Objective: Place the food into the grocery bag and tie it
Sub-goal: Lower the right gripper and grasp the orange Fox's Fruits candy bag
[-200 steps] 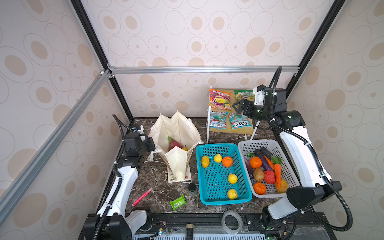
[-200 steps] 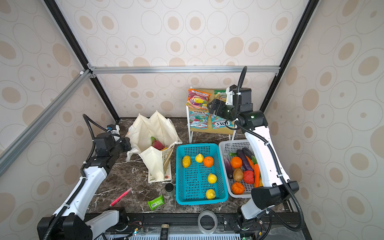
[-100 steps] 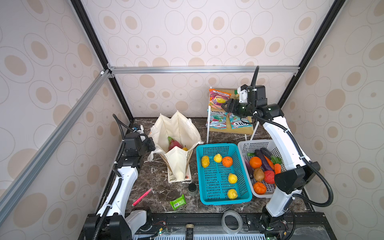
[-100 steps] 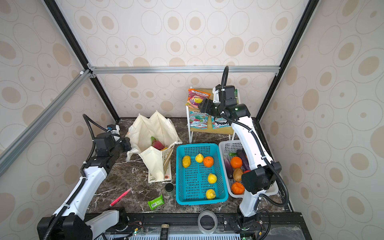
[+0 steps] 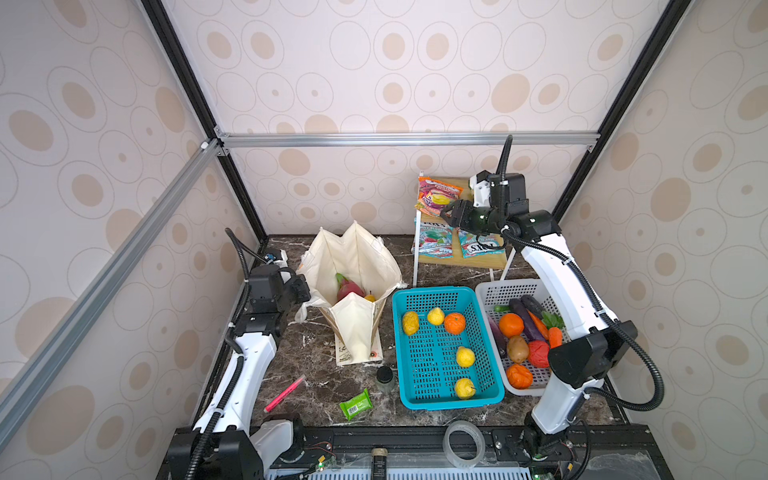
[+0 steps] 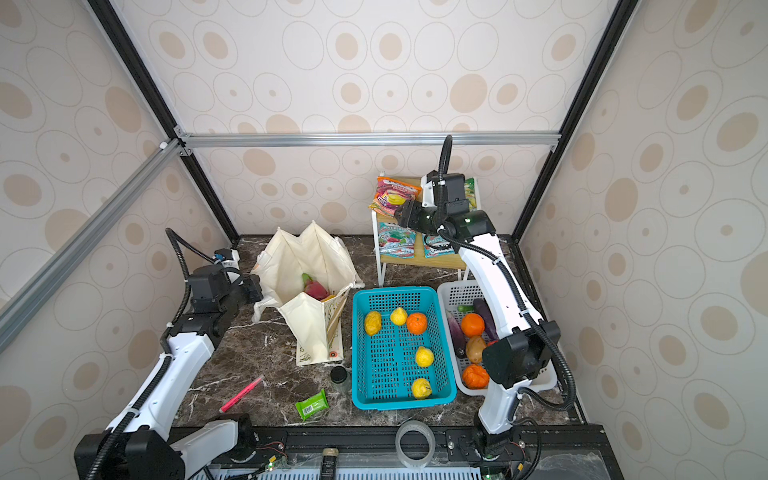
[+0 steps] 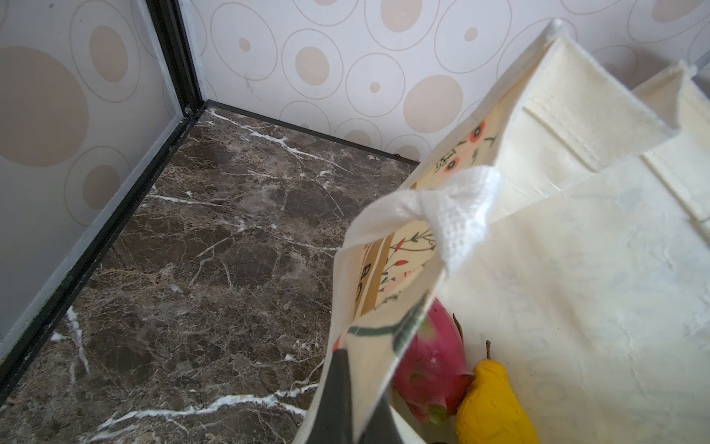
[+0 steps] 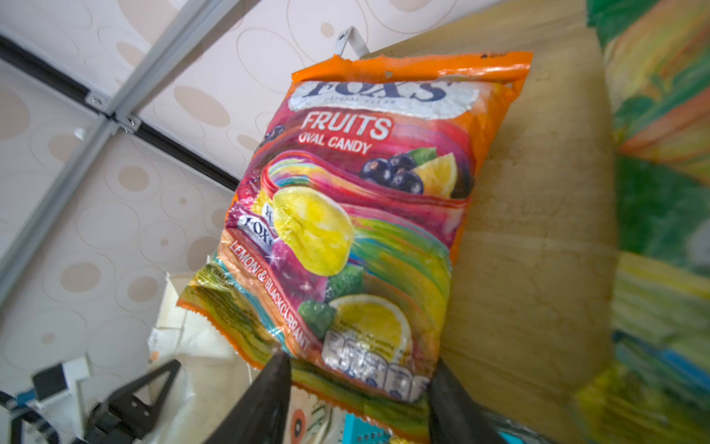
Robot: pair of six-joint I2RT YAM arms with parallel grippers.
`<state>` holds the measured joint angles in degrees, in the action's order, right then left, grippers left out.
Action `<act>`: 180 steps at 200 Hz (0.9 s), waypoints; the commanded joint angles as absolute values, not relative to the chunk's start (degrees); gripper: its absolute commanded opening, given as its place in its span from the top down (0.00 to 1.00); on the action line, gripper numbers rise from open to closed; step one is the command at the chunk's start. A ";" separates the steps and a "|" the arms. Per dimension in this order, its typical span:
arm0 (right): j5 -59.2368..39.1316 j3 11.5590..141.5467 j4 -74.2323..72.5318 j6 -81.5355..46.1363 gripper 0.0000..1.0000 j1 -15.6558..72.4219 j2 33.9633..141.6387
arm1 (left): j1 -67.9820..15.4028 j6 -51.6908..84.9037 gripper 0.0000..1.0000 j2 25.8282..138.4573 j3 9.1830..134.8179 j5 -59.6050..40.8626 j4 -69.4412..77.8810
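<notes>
Since a moment ago the right arm has swung leftward across the frame, and the right claw (image 5: pixel 445 215) now sits at the orange candy packet (image 5: pixel 437 195) on the top tier of the wooden shelf (image 5: pixel 465 266), in the upper right of both top views; the left arm has kept its place. In the right wrist view the packet fills the middle of the frame, and the two dark fingers (image 8: pixel 269 399) stand apart at the bottom edge, with the packet's lower end lying between them. The left claw (image 5: pixel 301 289), left of centre in both top views, has its jaws together, clamped on the rim of the grocery bag (image 5: pixel 357 257) close by a white handle. The bag stands open on the counter (image 5: pixel 316 399), centre left. Down inside it lie a pink dragon fruit (image 7: pixel 430 373) and, touching it, a yellow fruit (image 7: pixel 491 403). Just right of the bag sits the blue basket (image 5: pixel 449 403), holding yellow fruits and an orange one. The white basket (image 5: pixel 490 286) stands just beside that, full of mixed produce, with the right arm passing above it.
</notes>
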<state>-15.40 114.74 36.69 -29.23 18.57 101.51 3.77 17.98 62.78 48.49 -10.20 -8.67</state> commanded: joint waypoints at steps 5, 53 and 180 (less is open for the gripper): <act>-15.30 112.85 33.83 -29.20 0.62 18.62 98.49 | 4.13 17.42 1.00 62.23 49.04 -10.96 -7.47; -11.30 112.33 35.95 -28.48 0.74 18.57 96.73 | 4.11 17.40 1.00 62.05 49.08 -10.96 -7.52; -12.60 107.25 31.98 -30.95 0.54 17.31 93.73 | 4.12 17.43 1.00 61.88 49.03 -11.21 -7.38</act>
<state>-10.17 107.94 35.40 -29.98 17.43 94.94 3.77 17.98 62.78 48.49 -10.44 -8.67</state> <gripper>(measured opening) 0.410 0.048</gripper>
